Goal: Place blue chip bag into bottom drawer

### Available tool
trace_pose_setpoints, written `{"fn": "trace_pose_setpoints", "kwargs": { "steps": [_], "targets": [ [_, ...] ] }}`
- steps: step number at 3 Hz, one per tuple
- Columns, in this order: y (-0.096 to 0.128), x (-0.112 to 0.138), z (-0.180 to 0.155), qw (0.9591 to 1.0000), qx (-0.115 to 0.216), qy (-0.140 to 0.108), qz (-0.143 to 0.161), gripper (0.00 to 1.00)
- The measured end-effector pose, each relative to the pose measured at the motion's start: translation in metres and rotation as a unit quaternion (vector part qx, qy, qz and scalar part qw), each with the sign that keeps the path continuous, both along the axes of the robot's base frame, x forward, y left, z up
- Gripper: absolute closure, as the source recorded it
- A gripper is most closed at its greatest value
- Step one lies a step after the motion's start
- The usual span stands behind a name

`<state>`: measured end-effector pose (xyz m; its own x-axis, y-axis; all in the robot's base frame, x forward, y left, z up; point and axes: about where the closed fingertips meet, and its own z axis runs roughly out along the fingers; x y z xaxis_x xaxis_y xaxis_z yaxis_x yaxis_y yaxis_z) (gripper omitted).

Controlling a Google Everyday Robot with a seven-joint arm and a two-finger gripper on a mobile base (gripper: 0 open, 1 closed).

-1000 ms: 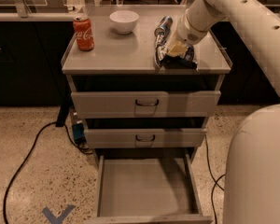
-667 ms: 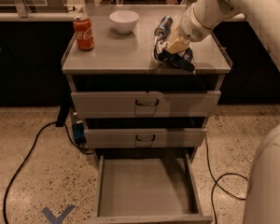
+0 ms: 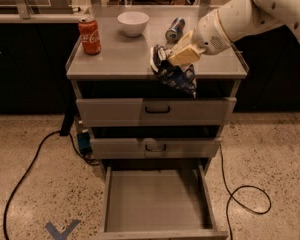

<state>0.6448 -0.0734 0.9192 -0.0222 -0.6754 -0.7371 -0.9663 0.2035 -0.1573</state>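
Lifted off the grey cabinet top [image 3: 115,59] since a second ago, crumpled dark-blue foil chip bag [image 3: 176,76] dangles past its front edge, clenched in the tan-fingered gripper [image 3: 174,60]; pulled-out grey bottom drawer [image 3: 155,199] waits below, so lowering likely follows.

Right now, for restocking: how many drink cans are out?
2: a red can upright at left, a blue-silver can lying beside the bowl. The gripper holds the blue chip bag at the front edge.
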Motion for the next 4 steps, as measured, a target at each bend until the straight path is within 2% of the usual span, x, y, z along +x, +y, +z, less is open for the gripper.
{"fn": "trace_pose_setpoints", "kwargs": {
  "steps": [1, 3, 4],
  "targets": [
    [0.012, -0.033, -0.001, 0.9984, 0.046, 0.028, 0.019, 1.00],
    [0.011, -0.083, -0.034, 0.9927, 0.063, 0.080, 0.064, 1.00],
    [0.011, -0.083, -0.034, 0.9927, 0.063, 0.080, 0.064, 1.00]
  ]
}}
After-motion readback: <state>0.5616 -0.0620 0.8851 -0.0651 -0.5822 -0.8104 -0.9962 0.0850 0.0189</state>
